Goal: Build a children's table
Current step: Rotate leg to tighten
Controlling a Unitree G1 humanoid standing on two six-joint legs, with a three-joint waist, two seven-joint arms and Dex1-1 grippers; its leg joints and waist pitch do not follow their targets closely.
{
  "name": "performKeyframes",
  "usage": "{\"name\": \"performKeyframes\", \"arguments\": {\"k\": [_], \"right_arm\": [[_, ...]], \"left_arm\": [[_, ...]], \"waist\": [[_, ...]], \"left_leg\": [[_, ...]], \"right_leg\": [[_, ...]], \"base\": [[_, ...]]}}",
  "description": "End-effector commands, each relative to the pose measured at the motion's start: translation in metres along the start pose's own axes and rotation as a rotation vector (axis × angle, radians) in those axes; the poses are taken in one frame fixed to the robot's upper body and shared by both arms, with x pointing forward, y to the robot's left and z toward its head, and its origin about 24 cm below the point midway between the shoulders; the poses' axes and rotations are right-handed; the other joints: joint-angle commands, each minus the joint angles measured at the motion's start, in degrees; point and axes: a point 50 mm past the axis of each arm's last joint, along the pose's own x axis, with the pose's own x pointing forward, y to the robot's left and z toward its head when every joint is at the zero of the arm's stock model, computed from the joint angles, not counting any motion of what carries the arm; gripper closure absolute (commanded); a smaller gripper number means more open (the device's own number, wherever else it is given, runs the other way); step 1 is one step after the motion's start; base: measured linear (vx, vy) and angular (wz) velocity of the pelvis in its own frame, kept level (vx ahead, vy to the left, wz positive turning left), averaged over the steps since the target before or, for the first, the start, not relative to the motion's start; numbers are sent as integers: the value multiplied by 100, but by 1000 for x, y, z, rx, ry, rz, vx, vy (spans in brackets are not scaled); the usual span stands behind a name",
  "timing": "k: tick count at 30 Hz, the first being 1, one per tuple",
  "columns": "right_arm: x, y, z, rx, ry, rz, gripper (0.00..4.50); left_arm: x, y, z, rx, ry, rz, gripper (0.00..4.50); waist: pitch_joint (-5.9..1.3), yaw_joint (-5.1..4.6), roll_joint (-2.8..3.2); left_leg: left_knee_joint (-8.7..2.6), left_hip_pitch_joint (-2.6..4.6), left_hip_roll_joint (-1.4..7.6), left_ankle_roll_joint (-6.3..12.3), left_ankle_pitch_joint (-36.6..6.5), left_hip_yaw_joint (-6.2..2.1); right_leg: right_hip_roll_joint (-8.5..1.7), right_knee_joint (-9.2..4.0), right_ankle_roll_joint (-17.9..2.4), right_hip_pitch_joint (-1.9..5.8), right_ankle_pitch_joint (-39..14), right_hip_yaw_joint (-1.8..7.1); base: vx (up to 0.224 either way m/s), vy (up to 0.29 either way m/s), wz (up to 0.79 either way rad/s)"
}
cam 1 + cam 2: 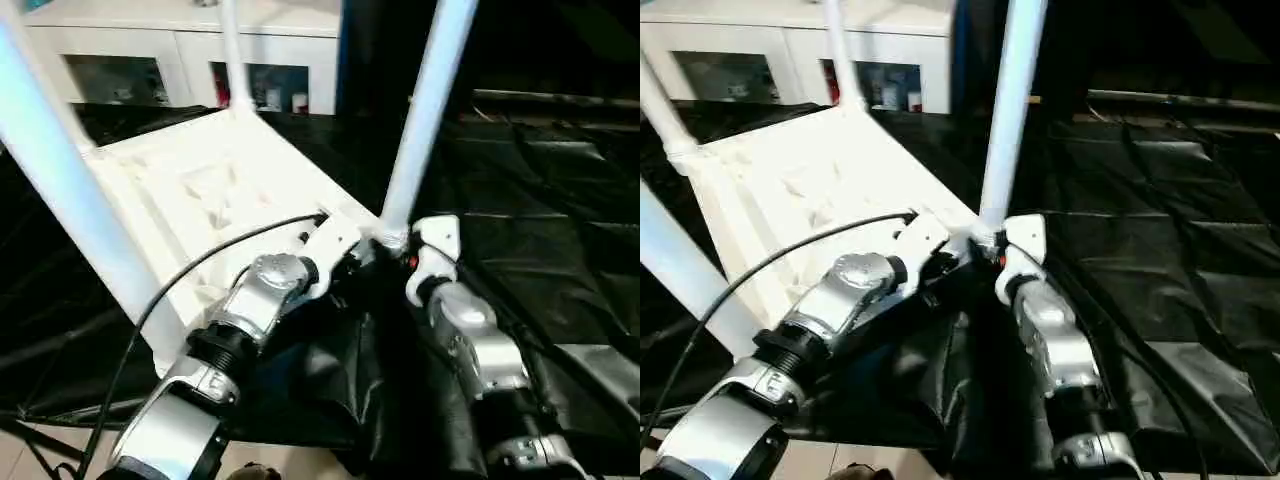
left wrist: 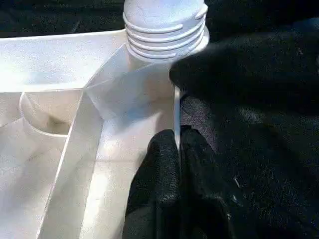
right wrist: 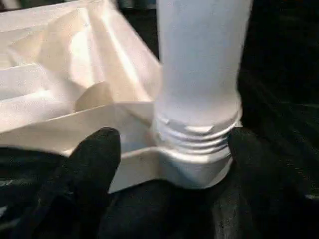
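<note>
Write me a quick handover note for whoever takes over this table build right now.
Left gripper: jaws shut on the thin rim of the table top, beside the near corner socket.
Right gripper: jaws open either side of the base of the near leg, not pinching it.
Table top lies underside up on the black sheet, in front of the white cabinet.
Done: legs stand in all four corners.
Left: the near leg's threads still show above its socket, so it probably needs more turning. Then flip the table upright.
</note>
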Motion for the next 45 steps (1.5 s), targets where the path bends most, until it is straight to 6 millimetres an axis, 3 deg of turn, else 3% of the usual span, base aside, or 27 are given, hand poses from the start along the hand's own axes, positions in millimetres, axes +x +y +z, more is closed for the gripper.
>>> {"name": "performKeyframes", "arguments": {"k": [1, 7, 8, 10, 15, 22, 34, 36, 39, 41, 45], "right_arm": [[-8, -5, 14, -56, -29, 86, 34], [-34, -24, 24, -206, 28, 251, 4], [-34, -24, 24, -206, 28, 251, 4], [-53, -36, 32, -292, 68, 352, 4], [-68, -37, 36, -333, 130, 462, 4], [-71, -26, 24, -313, 194, 554, 4], [-63, -17, 20, -292, 210, 610, 4], [-63, -16, 20, -290, 214, 616, 29], [-61, -16, 20, -280, 205, 610, 29], [-61, -15, 20, -275, 197, 614, 66], [-61, -14, 20, -268, 196, 619, 92]], "left_arm": [[-7, 5, -12, 10, 29, -37, 450], [-28, 8, -16, 96, -9, -201, 450], [-28, 8, -16, 96, -9, -201, 450], [-46, 8, -23, 153, -3, -340, 450], [-63, 4, -26, 176, -9, -478, 450], [-73, -4, -23, 181, -24, -566, 450], [-75, -6, -24, 184, -17, -574, 450], [-75, -6, -23, 184, -15, -572, 450], [-75, -6, -24, 185, -11, -570, 450], [-75, -5, -24, 185, -8, -571, 450], [-75, -6, -25, 186, -4, -575, 450]], "waist": [[-320, 15, -101], [-323, 49, -104], [-331, 50, -95], [-337, 70, -90], [-321, 101, -52], [-312, 130, -66], [-337, 143, -75], [-335, 145, -68], [-334, 144, -65], [-339, 145, -61], [-352, 149, -55]], "left_leg": [[-452, 113, 477, 230, -1299, -259], [-415, 97, 496, 504, -941, -245], [-403, 99, 496, 514, -897, -235], [-400, 92, 512, 551, -860, -245], [-408, 141, 541, 527, -970, -229], [-428, 146, 541, 326, -1169, -229], [-379, 140, 514, 421, -804, -215], [-377, 140, 518, 427, -807, -216], [-372, 142, 509, 421, -843, -213], [-372, 146, 512, 405, -843, -215], [-363, 147, 511, 413, -798, -216]], "right_leg": [[-517, -509, -1110, 159, -1186, 284], [-520, -451, -1214, 163, -679, 284], [-516, -436, -1261, 158, -591, 283], [-518, -411, -1293, 181, -489, 280], [-504, -385, -1459, 138, -365, 280], [-527, -388, -1471, 135, -625, 285], [-512, -338, -1505, 149, -188, 275], [-511, -337, -1515, 150, -191, 274], [-509, -344, -1525, 149, -239, 273], [-504, -339, -1536, 150, -234, 270], [-504, -322, -1542, 159, -130, 268]], "base": [[0, 0, 0], [0, 0, 0], [0, 0, 0], [0, 0, 0], [0, 0, 0], [0, 0, 0], [0, 0, 0], [0, 0, 0], [0, 0, 0], [0, 0, 0], [0, 0, 0]]}}
